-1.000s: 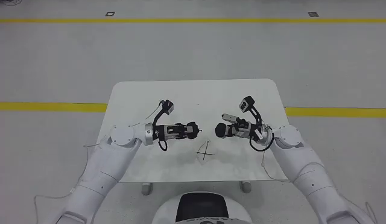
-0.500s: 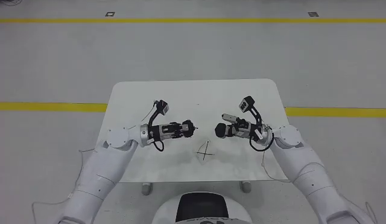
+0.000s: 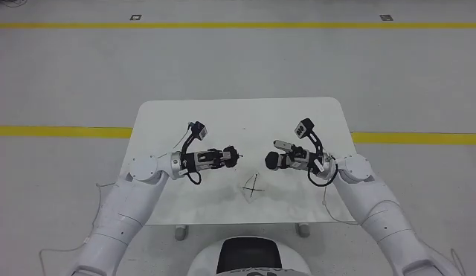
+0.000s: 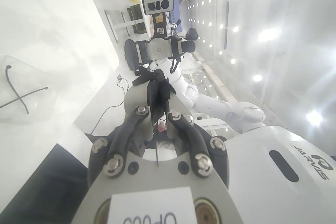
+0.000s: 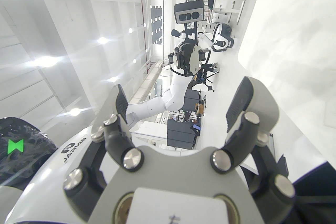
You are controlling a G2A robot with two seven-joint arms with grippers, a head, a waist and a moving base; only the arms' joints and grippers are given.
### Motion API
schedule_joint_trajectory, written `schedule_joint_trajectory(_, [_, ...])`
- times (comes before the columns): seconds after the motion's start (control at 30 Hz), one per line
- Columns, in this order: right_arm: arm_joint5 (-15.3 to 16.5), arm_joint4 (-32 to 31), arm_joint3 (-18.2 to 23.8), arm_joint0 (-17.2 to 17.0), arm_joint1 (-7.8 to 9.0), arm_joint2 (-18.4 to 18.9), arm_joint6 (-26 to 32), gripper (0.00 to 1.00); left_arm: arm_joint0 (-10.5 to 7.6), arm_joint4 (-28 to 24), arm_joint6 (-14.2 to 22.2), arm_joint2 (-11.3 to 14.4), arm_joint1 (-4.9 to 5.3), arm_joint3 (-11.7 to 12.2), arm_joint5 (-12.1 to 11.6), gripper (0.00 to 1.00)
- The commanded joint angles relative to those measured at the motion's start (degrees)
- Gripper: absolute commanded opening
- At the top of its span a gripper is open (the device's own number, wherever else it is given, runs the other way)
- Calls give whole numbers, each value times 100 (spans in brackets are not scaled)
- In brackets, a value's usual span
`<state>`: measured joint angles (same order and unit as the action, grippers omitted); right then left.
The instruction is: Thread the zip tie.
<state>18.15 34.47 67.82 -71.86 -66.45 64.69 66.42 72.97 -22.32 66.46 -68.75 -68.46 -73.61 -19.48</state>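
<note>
Left jaws pinched a tie (image 4: 157,154); right jaws gaped empty. Light, springy, slippery, it seemed best gripped near its tip.

Your right gripper (image 5: 181,97) has its fingers (image 5: 237,101) spread wide. Straight beyond the gap, well apart, the left gripper (image 5: 187,59) faces you. The white table (image 5: 288,38) runs alongside one finger.

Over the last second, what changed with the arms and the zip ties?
The left gripper, shut on a zip tie, drew back slightly from the right gripper, toward its own side. The right gripper stayed open and in place; the two crossed zip ties on the table did not move.
</note>
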Motion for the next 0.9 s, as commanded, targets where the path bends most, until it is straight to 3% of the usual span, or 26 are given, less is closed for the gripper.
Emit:
schedule_joint_trajectory(0.0, [0, 0, 0, 0, 0, 0, 0, 100, 0, 0, 0, 0, 0, 0, 0, 0])
schedule_joint_trajectory(0.63, [-9, -16, 9, -6, -1, -4, -34, 100, 0, 0, 0, 0, 0, 0, 0, 0])
schedule_joint_trajectory(0.77, [-176, -541, 233, -48, 56, 77, -326, 100, 0, 0, 0, 0, 0, 0, 0, 0])
schedule_joint_trajectory(0.87, [-549, -1158, 327, -7, 109, 108, -592, 100, 0, 0, 0, 0, 0, 0, 0, 0])
